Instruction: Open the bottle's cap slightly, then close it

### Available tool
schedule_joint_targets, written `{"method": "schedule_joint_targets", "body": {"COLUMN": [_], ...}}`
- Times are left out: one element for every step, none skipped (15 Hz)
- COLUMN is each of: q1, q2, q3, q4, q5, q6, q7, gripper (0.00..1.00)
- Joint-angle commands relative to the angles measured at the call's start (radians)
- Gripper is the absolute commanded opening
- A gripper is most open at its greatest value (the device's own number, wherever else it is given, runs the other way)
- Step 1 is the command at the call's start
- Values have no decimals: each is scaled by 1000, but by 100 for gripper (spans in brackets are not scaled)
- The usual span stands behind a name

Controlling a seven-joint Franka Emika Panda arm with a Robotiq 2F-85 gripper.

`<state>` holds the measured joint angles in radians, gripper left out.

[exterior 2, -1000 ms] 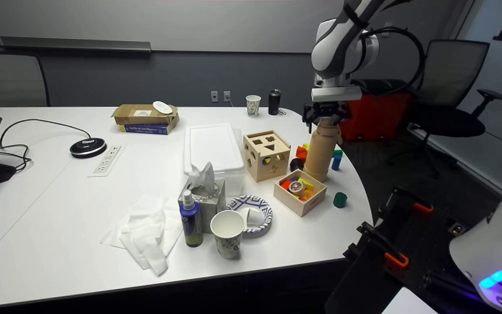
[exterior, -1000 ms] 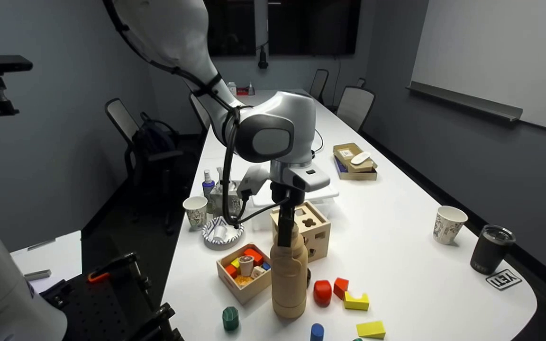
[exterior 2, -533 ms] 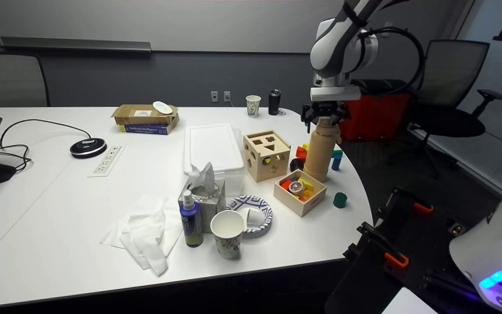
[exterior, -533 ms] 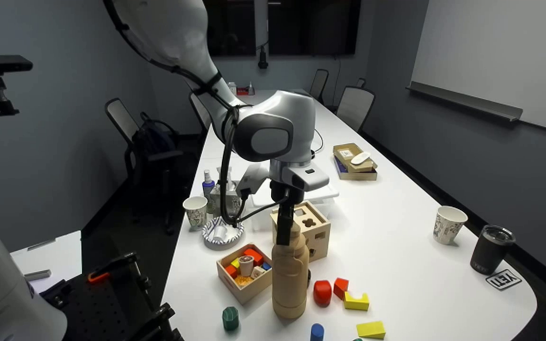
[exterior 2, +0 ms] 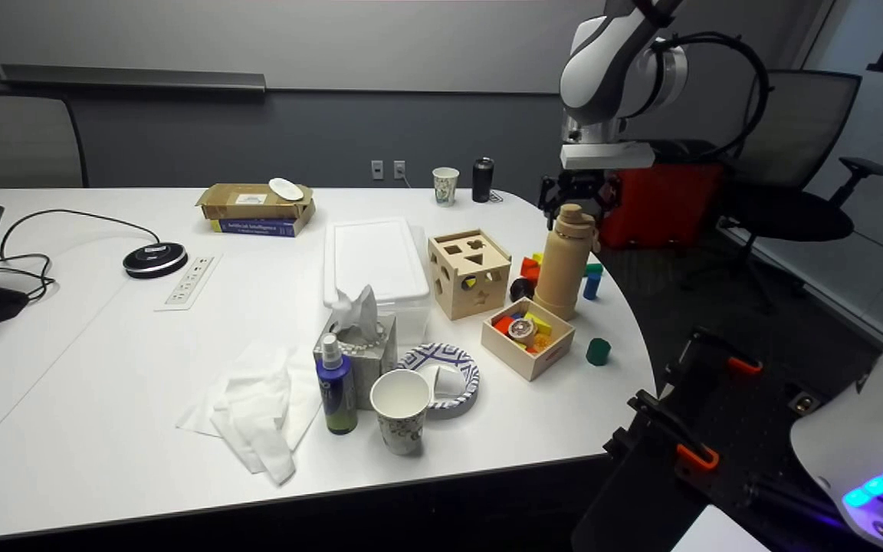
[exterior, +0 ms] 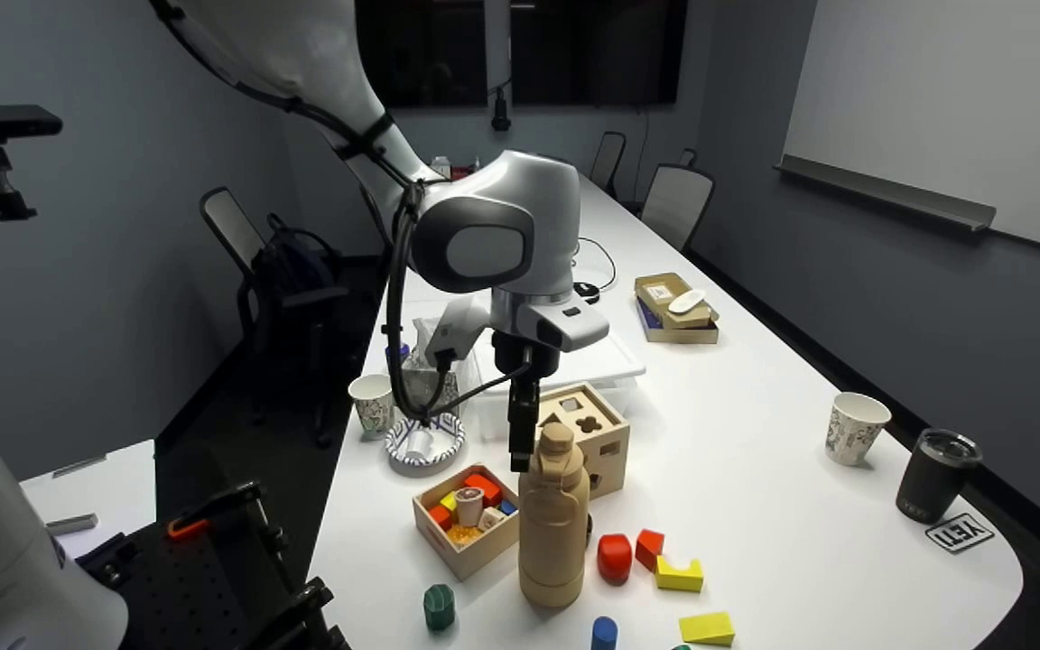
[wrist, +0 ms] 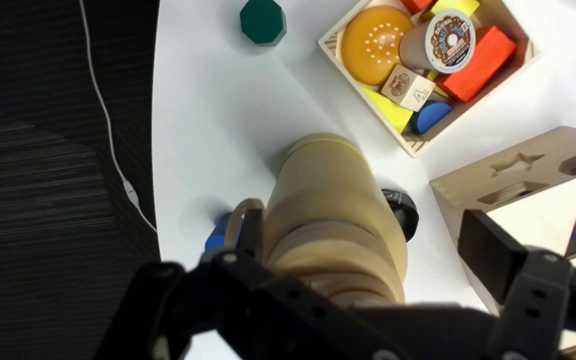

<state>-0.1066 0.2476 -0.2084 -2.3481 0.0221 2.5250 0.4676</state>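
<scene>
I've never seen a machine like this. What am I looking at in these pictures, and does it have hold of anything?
The big white machine is a robot arm. Two pictures look at it from different places in the room; the third is taken from its wrist, looking down.

On the white table stands a tall tan bottle, its cap on; how tight, I can't tell. Nearby are a holed box, an open box, some loose blocks and, farther off, cups.

The black part at the arm's end is the jaws, its way of grasping. They are spread open close to the bottle's top and hold nothing.
</scene>
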Motion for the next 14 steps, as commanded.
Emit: {"method": "schedule_joint_targets", "body": {"q1": [-5, -7, -9, -11, -13, -14, -16, -17, -18, -18, -19, -20, -21, -21], "q2": [-170, -204, -241, -272, -298, -322, -340, -358, -375, -388, -399, -407, -412, -416], "q3": [14, 19, 23, 27, 31, 33, 34, 35, 34, 33, 32, 31, 31, 29], "q4": [-120, -139, -157, -170, -175, -181, -185, -186, -191, -191, -190, -190, -188, -186], "q5": [23, 23, 25, 27, 28, 27, 23, 27, 24, 28, 28, 21, 17, 15], "q6": [-21, -28, -44, -65, -94, -116, -135, -161, -174, -191, -205, -216, -229, -240], "q7": [-89, -110, -131, -149, -166, -180, -190, -211, -253, -280, -309, -331, -354, -381], "gripper": [100, 100, 100, 100, 100, 100, 100, 100, 100, 100, 100, 100, 100, 100]}}
